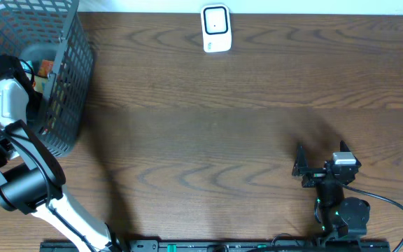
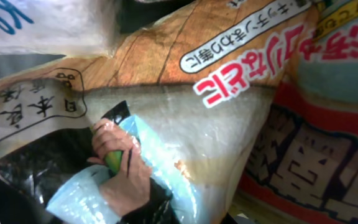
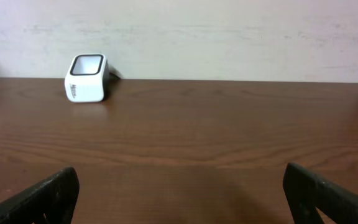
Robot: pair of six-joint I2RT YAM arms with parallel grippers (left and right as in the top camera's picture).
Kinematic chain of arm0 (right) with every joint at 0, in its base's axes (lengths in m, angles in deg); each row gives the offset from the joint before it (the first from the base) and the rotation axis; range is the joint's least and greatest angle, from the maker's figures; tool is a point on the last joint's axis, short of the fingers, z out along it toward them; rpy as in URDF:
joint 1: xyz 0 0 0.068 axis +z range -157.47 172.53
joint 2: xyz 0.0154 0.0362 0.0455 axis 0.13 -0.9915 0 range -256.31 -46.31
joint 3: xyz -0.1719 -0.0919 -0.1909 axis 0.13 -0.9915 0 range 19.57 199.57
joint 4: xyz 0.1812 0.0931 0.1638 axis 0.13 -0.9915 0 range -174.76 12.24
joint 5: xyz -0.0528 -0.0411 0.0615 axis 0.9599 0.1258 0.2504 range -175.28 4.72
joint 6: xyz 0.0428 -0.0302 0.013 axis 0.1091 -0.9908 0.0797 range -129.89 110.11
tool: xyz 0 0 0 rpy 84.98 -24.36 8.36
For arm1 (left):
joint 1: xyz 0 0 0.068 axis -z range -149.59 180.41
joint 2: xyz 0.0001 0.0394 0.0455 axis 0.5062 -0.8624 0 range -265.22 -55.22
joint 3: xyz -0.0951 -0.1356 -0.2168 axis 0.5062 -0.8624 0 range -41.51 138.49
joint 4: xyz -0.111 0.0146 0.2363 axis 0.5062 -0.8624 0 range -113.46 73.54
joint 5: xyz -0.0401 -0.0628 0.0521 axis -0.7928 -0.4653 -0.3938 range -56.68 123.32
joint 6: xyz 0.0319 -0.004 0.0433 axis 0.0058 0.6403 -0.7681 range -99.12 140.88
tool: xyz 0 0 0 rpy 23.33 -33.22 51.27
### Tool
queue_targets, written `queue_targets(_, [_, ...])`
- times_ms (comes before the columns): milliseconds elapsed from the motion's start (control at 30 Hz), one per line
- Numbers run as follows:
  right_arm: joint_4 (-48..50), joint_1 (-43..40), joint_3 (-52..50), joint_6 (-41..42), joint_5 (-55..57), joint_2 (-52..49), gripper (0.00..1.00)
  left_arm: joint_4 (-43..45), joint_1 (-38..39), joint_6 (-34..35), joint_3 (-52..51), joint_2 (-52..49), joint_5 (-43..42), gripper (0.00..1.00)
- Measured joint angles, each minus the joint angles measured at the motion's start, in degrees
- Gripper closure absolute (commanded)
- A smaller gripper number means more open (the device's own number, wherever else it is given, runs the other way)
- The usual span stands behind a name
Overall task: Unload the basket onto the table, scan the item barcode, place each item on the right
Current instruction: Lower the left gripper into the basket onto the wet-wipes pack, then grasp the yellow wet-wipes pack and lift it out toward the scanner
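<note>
**A:** Any sight of the left gripper's tips? Buried in the basket (image 1: 68, 105) at the table's (image 1: 222, 126) far left corner, behind arm (image 1: 5, 105) and wire wall.

**B:** Nope. Only packets (image 2: 229, 81) up close, blurry, cropped on every side. Can't tell about any grip. Fingers (image 3: 42, 196) of the right gripper (image 3: 179, 173) chopped by the bottom edge too.

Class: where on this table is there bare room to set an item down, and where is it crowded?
Bare: the wide middle of the brown wooden table, between the dark wire mesh basket, the white box-shaped scanner and the open right hand. Crowded: inside the basket, packed with printed plastic packets.
</note>
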Motion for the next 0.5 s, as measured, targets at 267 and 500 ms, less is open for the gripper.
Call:
queue_targets(267, [0.0, 0.0, 0.0, 0.0, 0.0, 0.0, 0.01, 4.2, 0.0, -0.2, -0.4, 11.8, -5.3, 0.93])
queue_targets(500, [0.0, 0.0, 0.0, 0.0, 0.0, 0.0, 0.01, 11.5, 0.0, -0.2, 0.2, 34.5, -6.6, 0.93])
